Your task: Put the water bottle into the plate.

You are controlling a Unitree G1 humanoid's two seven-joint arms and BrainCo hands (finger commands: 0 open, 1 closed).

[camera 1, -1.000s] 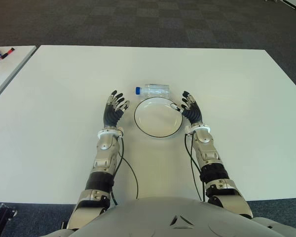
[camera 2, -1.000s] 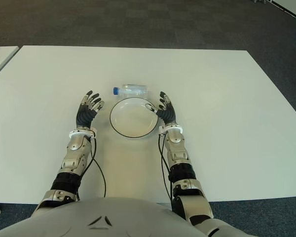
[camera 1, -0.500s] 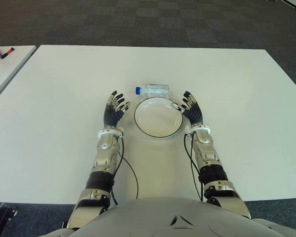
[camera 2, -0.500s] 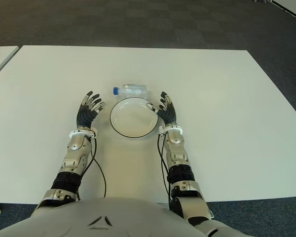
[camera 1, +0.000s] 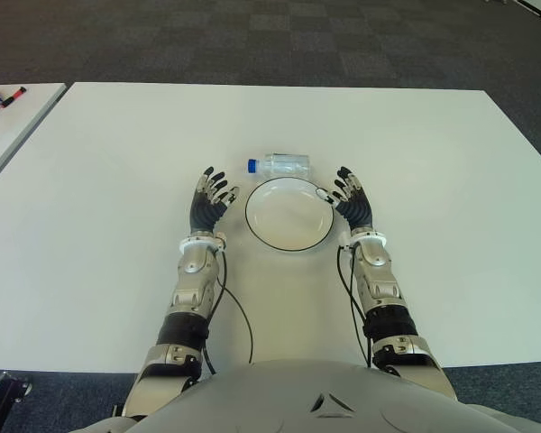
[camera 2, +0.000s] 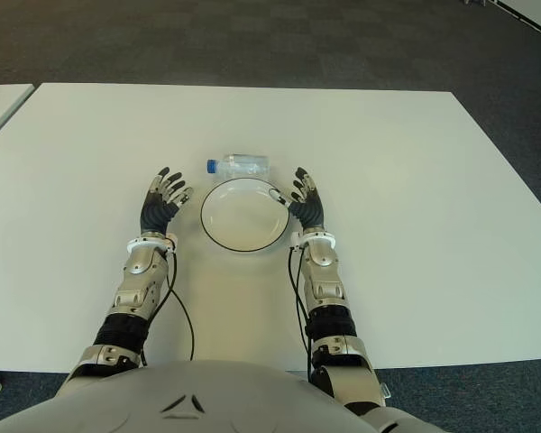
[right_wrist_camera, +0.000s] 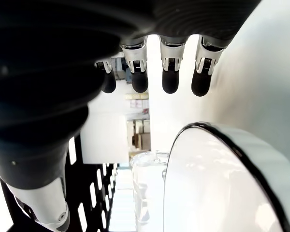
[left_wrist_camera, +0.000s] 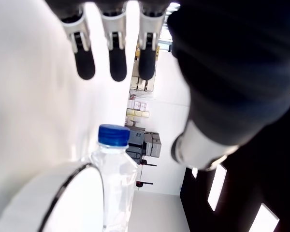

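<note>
Nothing grasped yet: water bottle (camera 1: pixel 285 164) lies just beyond the plate (camera 1: pixel 288 214); right hand (camera 1: pixel 351 200) and left hand (camera 1: pixel 208 201) flank it, fingers spread, so a reach comes next.

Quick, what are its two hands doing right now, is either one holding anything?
Left hand: open, fingers spread, holding nothing, left of the plate.
Right hand: open, holding nothing, at the plate's right rim.

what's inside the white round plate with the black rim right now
Nothing: the white round plate with the black rim shows a bare inside. The clear plastic water bottle with the blue cap lies on its side just beyond it. Nothing covers the plate.
</note>
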